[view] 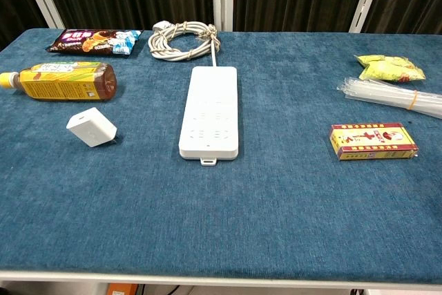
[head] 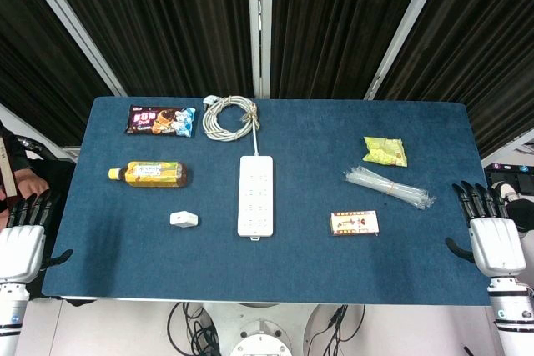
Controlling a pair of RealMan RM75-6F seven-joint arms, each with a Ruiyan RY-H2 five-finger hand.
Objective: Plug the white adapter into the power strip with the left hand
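The surface is covered in dark blue cloth; black pleated curtains with white posts form the backdrop. The power strip lies flat at centre, its coiled cable at 12 o'clock; the white adapter rests at 8 o'clock of the strip, apart from it. A bottle and a snack packet lie at 10 o'clock; a yellow pouch, clear straws and a red box lie on the 3 o'clock side. The left hand hangs off the 9 o'clock edge, fingers extended and empty; the right hand hangs off the 3 o'clock edge, fingers likewise extended, holding nothing.
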